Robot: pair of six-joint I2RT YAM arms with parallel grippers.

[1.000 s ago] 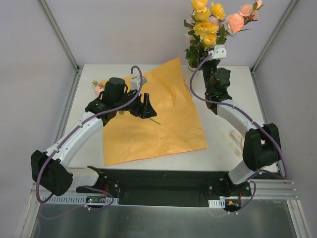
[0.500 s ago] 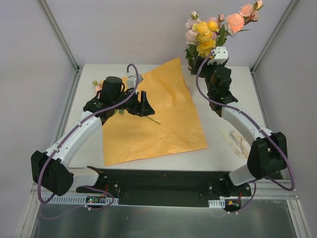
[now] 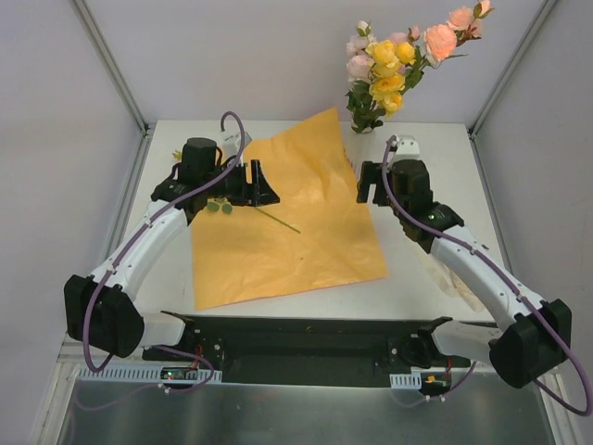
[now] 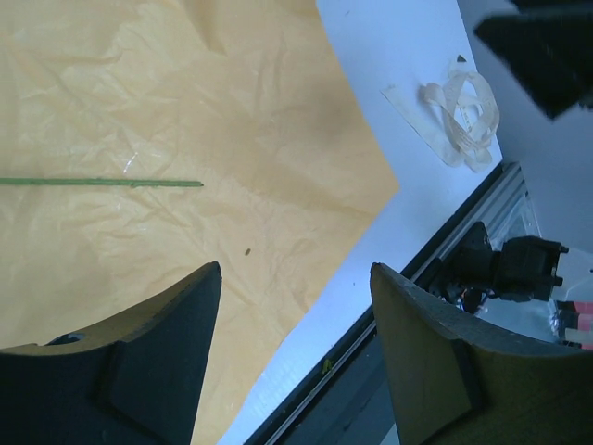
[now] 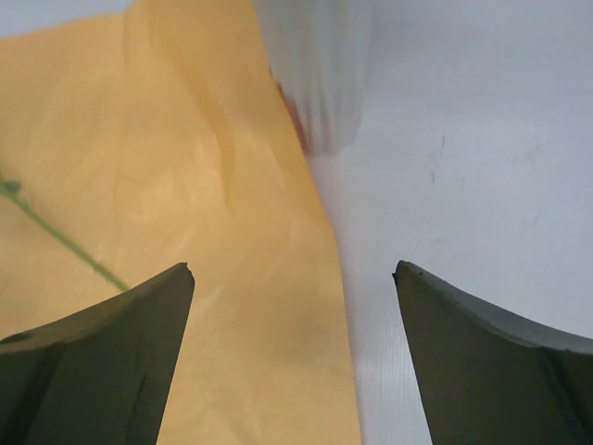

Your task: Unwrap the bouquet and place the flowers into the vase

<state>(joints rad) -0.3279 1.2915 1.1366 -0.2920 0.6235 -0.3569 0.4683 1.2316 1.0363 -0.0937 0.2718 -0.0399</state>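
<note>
The vase [image 5: 320, 74] stands far right, holding pink and yellow flowers [image 3: 389, 60]. One stem [image 3: 276, 219] lies on the paper [image 3: 296, 250]. The left gripper [image 4: 295, 271] hovers over the paper, the right gripper [image 5: 294, 267] near the vase, both wide and empty.

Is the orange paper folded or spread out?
Spread out: the paper lies flat on the table, creased, with one green stem lying on it.

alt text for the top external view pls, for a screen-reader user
Pink and yellow flowers stand upright at the table's far edge. An orange paper sheet lies flat mid-table with one loose green stem on it. The left gripper and right gripper hang at its two sides, open and empty.
</note>
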